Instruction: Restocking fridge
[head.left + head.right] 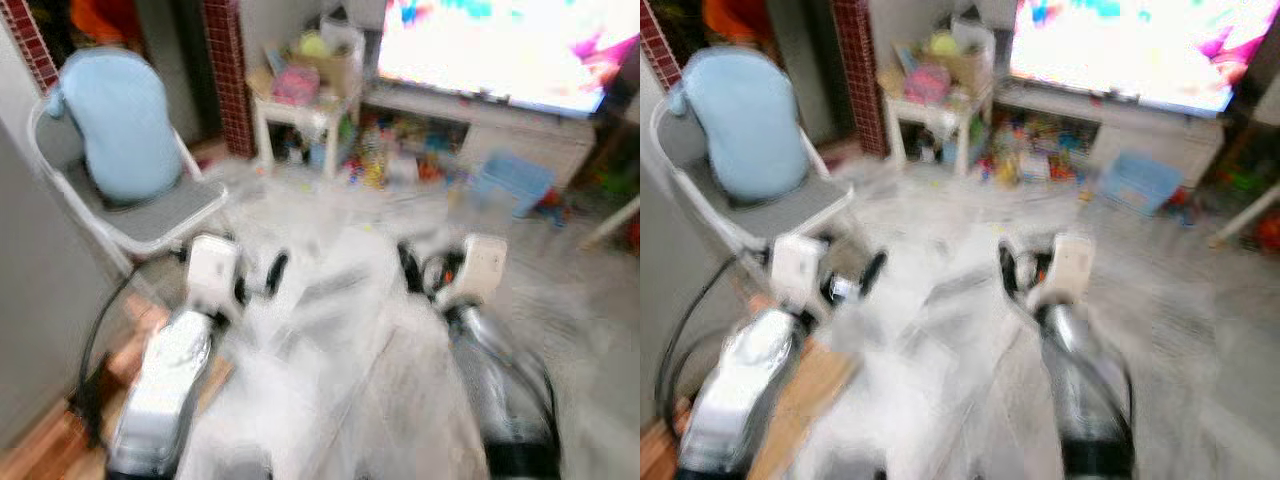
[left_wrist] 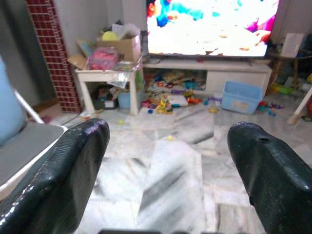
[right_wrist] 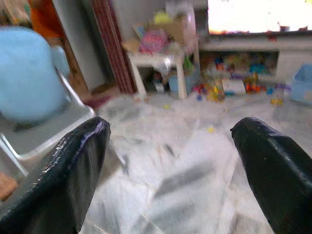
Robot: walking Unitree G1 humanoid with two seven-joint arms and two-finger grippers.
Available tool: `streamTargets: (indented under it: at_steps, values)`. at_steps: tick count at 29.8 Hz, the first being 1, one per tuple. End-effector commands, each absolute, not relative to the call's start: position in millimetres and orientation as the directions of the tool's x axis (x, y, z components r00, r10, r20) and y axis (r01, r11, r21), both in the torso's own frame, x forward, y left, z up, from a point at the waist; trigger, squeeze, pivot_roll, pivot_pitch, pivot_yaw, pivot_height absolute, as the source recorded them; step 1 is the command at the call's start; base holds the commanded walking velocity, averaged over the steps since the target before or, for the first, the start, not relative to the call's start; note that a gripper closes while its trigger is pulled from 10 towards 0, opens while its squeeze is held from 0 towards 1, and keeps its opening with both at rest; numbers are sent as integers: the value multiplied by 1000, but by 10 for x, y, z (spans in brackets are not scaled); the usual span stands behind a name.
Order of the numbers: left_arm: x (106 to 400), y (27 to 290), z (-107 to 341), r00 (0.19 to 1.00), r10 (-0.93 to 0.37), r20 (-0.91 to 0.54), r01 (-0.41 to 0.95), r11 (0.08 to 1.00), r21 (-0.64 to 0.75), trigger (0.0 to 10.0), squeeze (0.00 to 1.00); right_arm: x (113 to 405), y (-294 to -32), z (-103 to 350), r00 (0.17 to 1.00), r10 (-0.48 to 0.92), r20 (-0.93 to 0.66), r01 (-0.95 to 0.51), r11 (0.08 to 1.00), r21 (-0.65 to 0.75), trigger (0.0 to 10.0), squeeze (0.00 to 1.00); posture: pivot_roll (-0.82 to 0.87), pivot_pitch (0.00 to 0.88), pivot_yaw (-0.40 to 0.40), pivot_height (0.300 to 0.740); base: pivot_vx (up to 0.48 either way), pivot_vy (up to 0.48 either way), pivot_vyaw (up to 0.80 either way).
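Clearly we carry nothing toward any fridge: left claw (image 2: 165, 146) and right claw (image 3: 170, 146) gape apart over marble floor (image 2: 170, 195).

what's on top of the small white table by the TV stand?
On the small white table: an open cardboard box and a pink bundle. The box's contents are mostly hidden; something yellow-green pokes out.
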State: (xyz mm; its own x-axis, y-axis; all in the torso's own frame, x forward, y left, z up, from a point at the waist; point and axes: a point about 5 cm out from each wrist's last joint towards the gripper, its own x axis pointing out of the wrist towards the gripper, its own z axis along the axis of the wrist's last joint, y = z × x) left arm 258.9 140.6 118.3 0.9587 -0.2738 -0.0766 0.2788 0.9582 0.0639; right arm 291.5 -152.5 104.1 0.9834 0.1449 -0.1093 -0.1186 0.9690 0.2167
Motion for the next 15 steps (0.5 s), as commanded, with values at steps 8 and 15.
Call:
streamTargets:
  at_steps: [8,15]
  values:
    - [2591,1438,1173,957,-278,-86,283,958,54,10000,0,2904,-1581,1054,985,129,-114,-105,974,199,10000,0,33,0,-24,740,0,425,-800]
    - [2555,1449,1124,960,-261,-97,267,962,61,10000,0,2864,-1640,1035,988,105,-113,-81,977,198,10000,0,34,0,-17,740,0,267,-718]
